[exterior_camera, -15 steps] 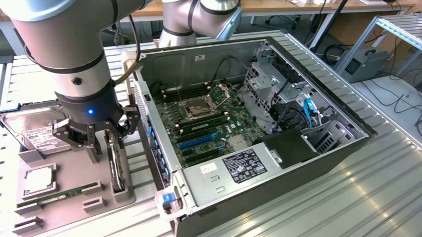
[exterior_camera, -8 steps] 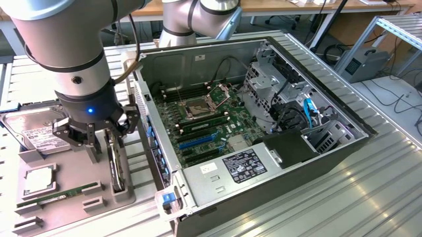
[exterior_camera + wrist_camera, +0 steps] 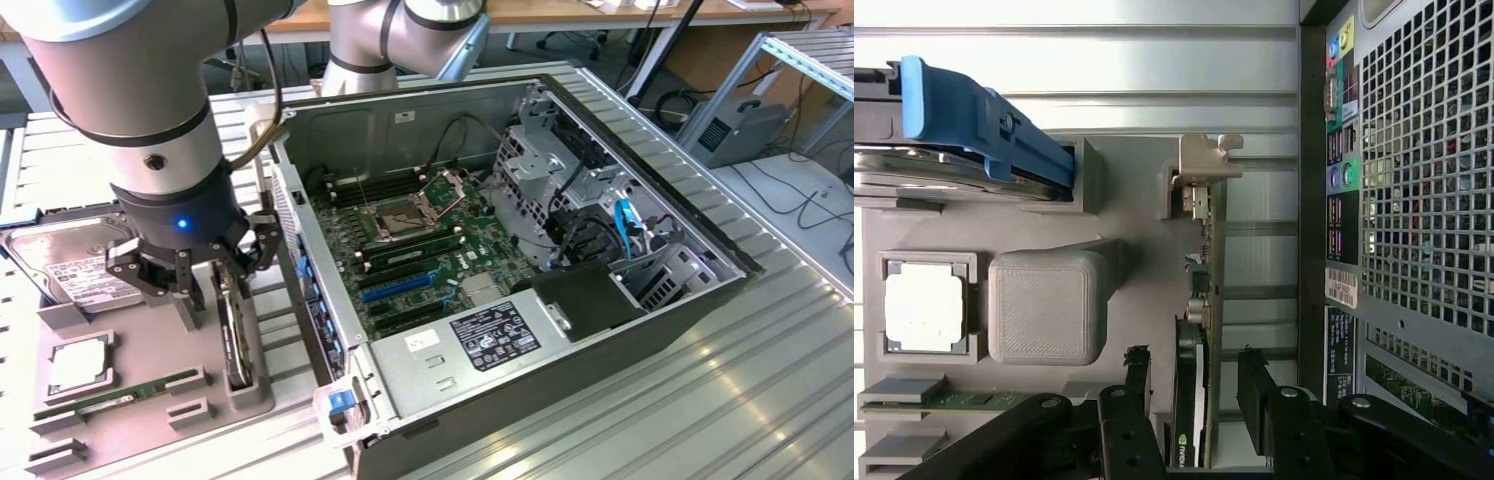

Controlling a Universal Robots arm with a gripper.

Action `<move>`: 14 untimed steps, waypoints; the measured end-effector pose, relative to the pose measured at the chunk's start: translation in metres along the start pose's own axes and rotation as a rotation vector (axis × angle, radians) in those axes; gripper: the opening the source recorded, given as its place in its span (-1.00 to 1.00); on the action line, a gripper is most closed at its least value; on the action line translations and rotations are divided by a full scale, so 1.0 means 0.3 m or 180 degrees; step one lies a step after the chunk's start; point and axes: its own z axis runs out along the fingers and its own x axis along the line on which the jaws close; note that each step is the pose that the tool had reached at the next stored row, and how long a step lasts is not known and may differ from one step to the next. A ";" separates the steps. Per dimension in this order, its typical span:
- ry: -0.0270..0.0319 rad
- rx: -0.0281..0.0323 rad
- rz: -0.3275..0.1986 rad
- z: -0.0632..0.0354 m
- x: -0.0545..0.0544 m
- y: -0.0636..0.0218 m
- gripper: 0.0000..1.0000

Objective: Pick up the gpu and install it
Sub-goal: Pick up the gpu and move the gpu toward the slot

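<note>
No text I can actually read from here. The power supply (image 3: 414, 375) carries a black label (image 3: 497, 335) with white print and cert-style marks, plus a small white sticker (image 3: 424, 340); both are too fine to read. The hard drive (image 3: 67, 262) has a white label, print illegible. In the wrist view the gpu (image 3: 1192, 400) edge shows a small green-and-white logo mark (image 3: 1179, 455), brand unclear. The case rear (image 3: 1414, 200) has a white strip label (image 3: 1341, 290) with a dark label (image 3: 1341, 345) beside it, neither readable, and coloured port markings with no legible characters.
</note>
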 end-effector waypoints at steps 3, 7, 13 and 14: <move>0.0000 0.0000 0.0000 0.004 0.005 0.000 -0.04; -0.0001 0.0000 0.0011 0.012 0.010 0.000 -0.04; -0.0001 0.0002 0.0065 0.024 0.012 -0.001 -0.04; -0.0001 0.0003 0.0065 0.025 0.012 -0.001 -0.04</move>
